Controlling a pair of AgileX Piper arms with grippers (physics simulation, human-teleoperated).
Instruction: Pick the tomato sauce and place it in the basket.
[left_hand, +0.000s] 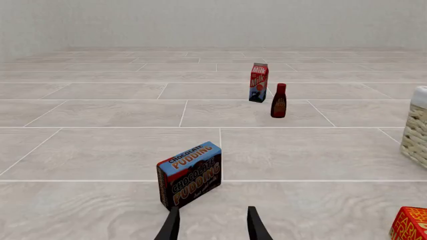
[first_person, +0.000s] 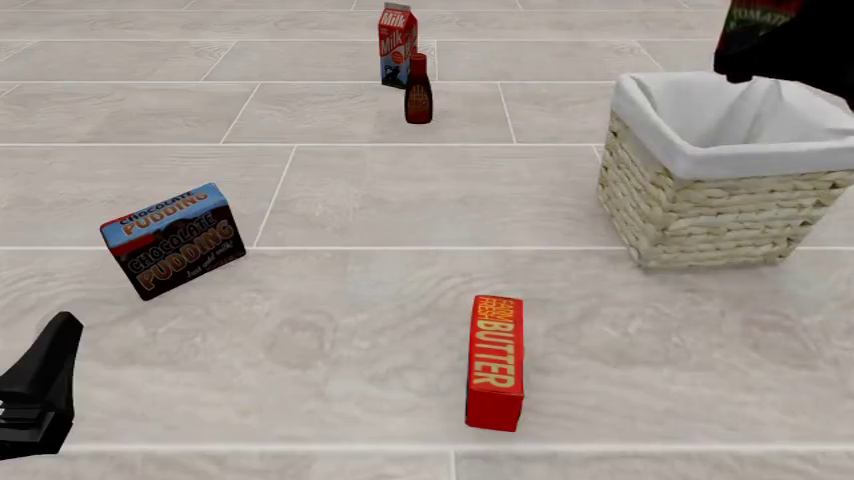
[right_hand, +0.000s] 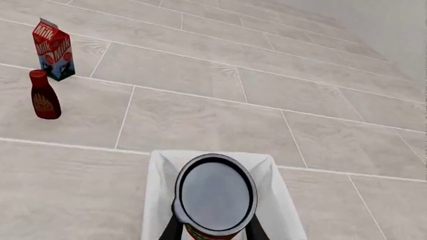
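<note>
Left wrist view: left gripper (left_hand: 212, 225), fingers apart and empty, just before a chocolate pudding box (left_hand: 189, 174); milk carton (left_hand: 258, 82) and dark bottle (left_hand: 278, 101) stand beyond. Front view: butter box (first_person: 495, 362) lies nearest; basket (first_person: 721, 215) at right. Right wrist view: right gripper (right_hand: 213, 231) clasps the tomato sauce (right_hand: 215, 196) above the basket's white lining.

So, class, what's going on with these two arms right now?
The right gripper holds the tomato sauce above the basket, not yet released. The left gripper is open and idle near the pudding box. The butter box, the bottle and the milk carton sit on the floor.
</note>
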